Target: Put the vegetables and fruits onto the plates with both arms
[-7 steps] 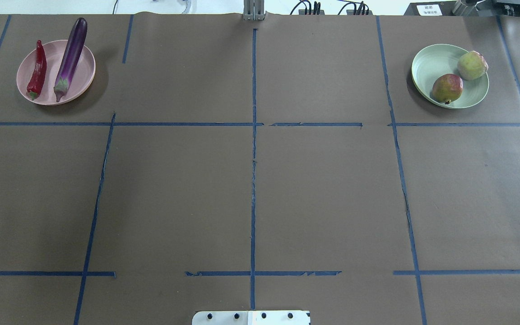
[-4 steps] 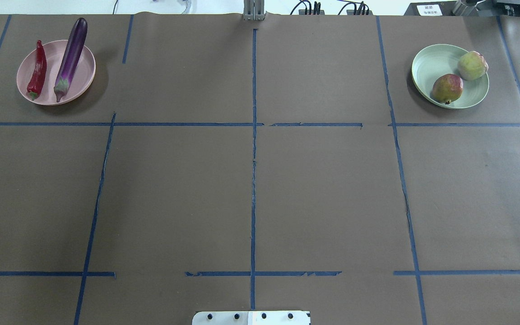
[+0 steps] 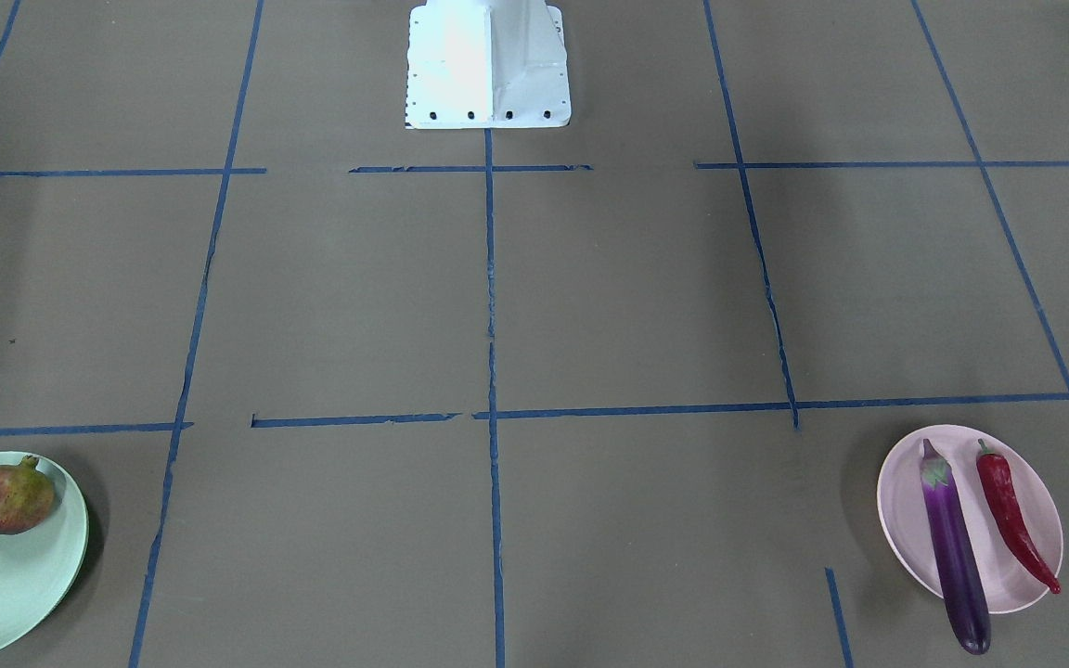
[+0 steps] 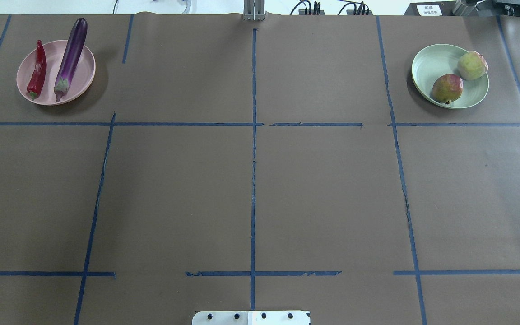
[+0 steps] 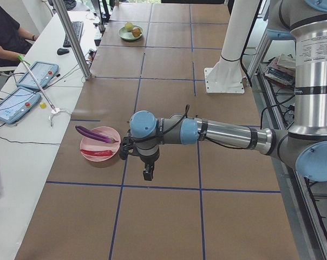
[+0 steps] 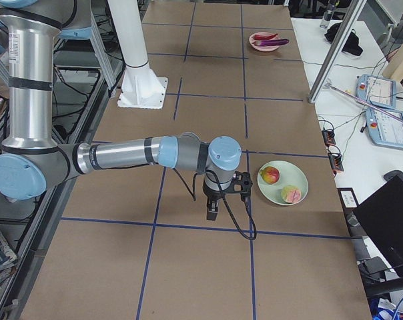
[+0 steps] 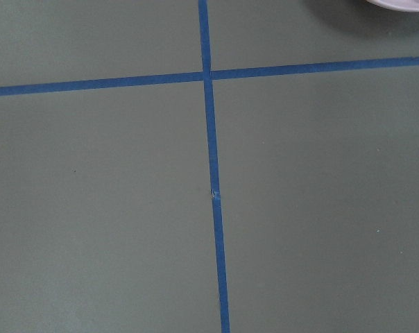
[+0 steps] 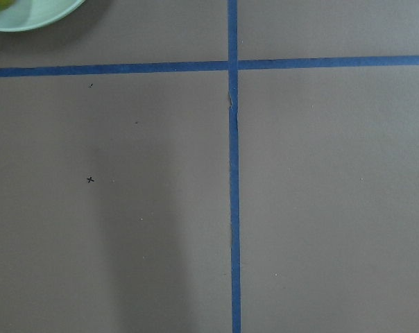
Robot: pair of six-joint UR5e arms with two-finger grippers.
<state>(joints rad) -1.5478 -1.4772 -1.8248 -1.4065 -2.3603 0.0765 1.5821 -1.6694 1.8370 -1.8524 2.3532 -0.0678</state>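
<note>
The purple eggplant (image 4: 71,56) and the red chili (image 4: 38,71) lie side by side on the pink plate (image 4: 79,76) at the far left; the eggplant's end sticks out over the rim. The pomegranate (image 4: 447,88) and the cut fruit half (image 4: 472,65) lie on the mint green plate (image 4: 429,65) at the far right. My left gripper (image 5: 147,174) hangs above the table beside the pink plate (image 5: 96,154), holding nothing that I can see. My right gripper (image 6: 211,212) hangs beside the green plate (image 6: 271,190). I cannot tell whether either is open or shut.
Brown paper with blue tape lines covers the table. The white robot base (image 3: 488,65) stands at the near middle edge. The operators' desk with tablets (image 5: 23,86) and a metal post (image 5: 71,38) runs along the far side.
</note>
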